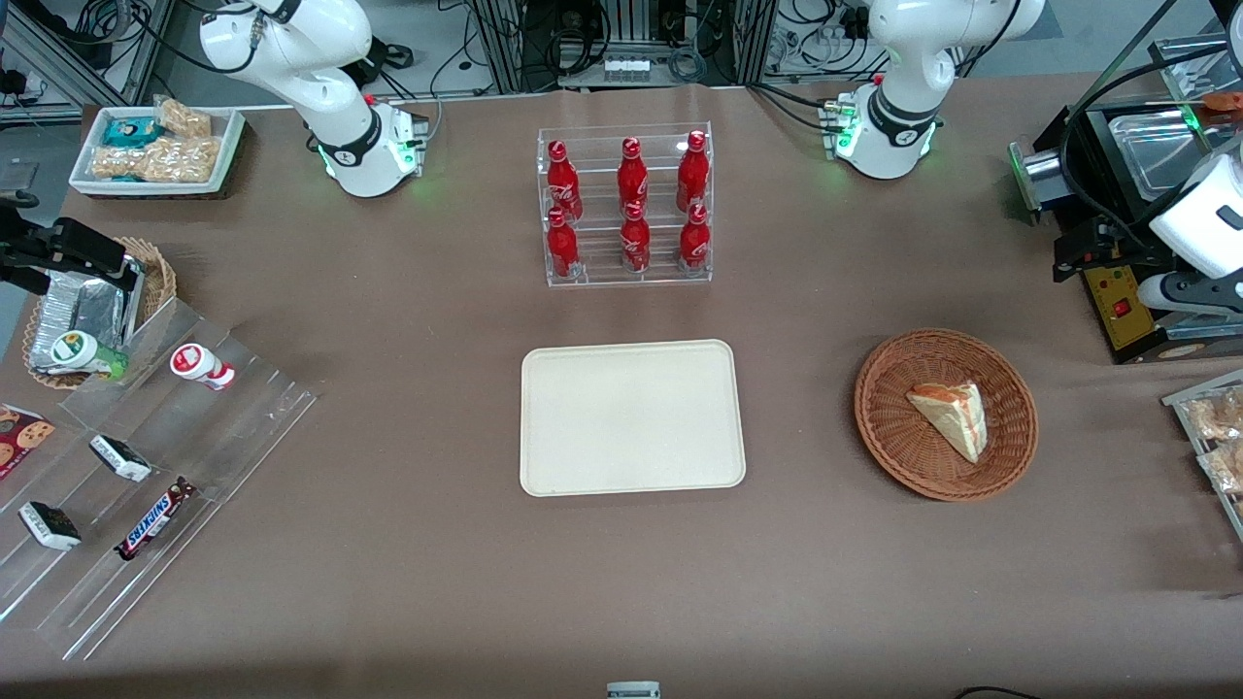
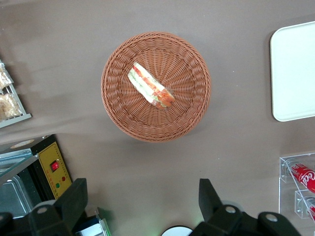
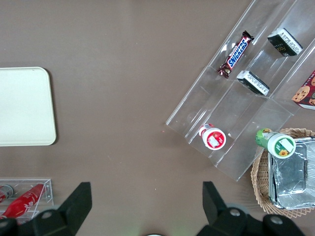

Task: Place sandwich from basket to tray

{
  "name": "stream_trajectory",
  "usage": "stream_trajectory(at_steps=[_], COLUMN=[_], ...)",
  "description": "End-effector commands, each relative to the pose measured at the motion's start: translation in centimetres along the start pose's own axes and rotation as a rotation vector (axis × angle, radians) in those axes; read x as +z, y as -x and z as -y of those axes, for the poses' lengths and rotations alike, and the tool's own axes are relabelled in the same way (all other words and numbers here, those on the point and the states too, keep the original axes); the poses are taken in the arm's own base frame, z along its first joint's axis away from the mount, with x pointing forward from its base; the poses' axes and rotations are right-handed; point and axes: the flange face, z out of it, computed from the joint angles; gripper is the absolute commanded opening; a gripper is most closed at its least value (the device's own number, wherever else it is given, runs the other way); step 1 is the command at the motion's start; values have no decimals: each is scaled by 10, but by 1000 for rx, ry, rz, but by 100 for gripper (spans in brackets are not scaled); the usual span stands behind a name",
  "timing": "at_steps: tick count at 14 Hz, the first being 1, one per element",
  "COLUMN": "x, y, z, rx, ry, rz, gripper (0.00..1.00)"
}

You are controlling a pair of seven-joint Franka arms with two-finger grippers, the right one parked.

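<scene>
Looking down from the left wrist camera, we see the pincer hanging high over the worktop with its two fingers spread wide apart and holding nothing. The sandwich lies in the basket, lower than the pincer and a little ahead of it — so we judge the coming move to be a forward reach and a descent. Its long axis runs diagonally across the basket, askew to the line between the fingers; a wrist turn looks needed. The tray sits bare, beside the basket toward the parked arm's end — well apart, with open brown cloth between them.
</scene>
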Motion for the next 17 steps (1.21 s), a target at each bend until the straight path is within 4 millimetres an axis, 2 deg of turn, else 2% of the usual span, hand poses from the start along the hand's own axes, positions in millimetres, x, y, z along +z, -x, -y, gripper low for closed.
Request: stream_trajectory(at_steps=[1,5,9,13,17], x=[-4,-3,10,61,141], y=[-1,0,3,0,-5], z=[0,2,5,6,5], rx=[-11,-14,-17,-17,-18], ry=[1,1,5,12,8], rz=[10,20,78,138,123], gripper=[100,100,100,100,100])
